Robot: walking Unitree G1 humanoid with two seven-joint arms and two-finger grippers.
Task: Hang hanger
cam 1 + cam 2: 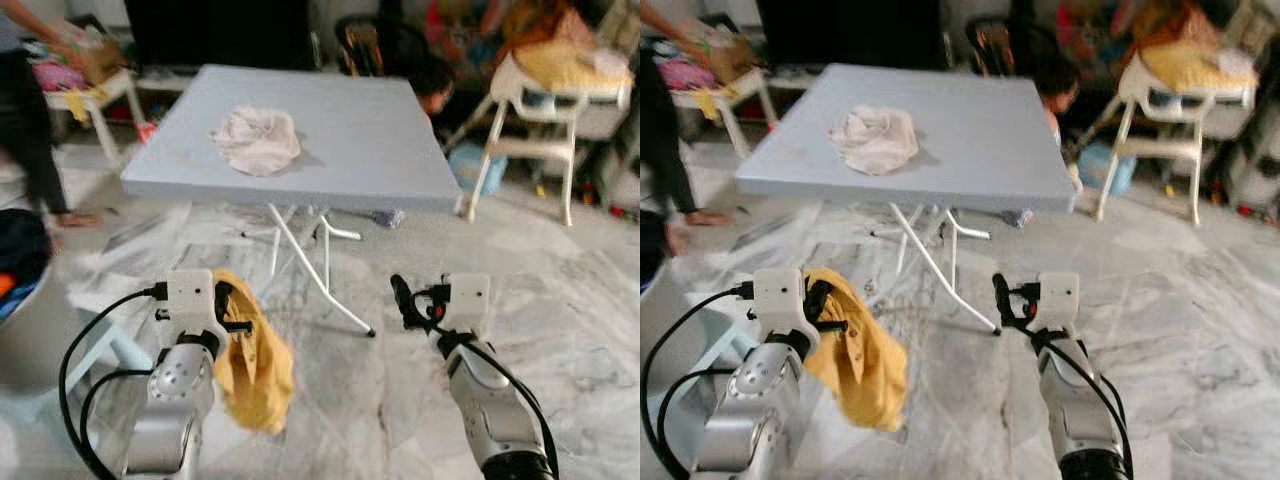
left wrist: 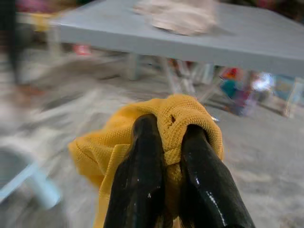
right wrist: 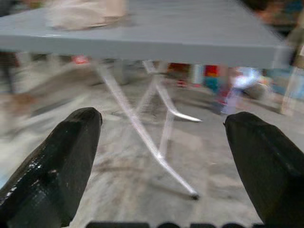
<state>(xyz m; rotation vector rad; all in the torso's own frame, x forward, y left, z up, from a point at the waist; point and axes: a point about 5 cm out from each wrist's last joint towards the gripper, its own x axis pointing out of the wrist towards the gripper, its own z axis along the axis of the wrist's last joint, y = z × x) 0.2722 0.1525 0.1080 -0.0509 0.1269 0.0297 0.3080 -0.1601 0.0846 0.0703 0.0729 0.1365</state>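
Observation:
A yellow garment hangs from my left gripper, whose two black fingers are shut on a fold of the cloth low in front of me. My right gripper is held at the same height to the right, open, with nothing between its fingers. Ahead stands a grey folding table with a crumpled pale cloth lying on its top. I see no hanger.
A person stands at the far left by a small white table. A white high chair stands at the back right, with someone crouched behind the table. The floor is marble tile. A pale blue stool is near my left arm.

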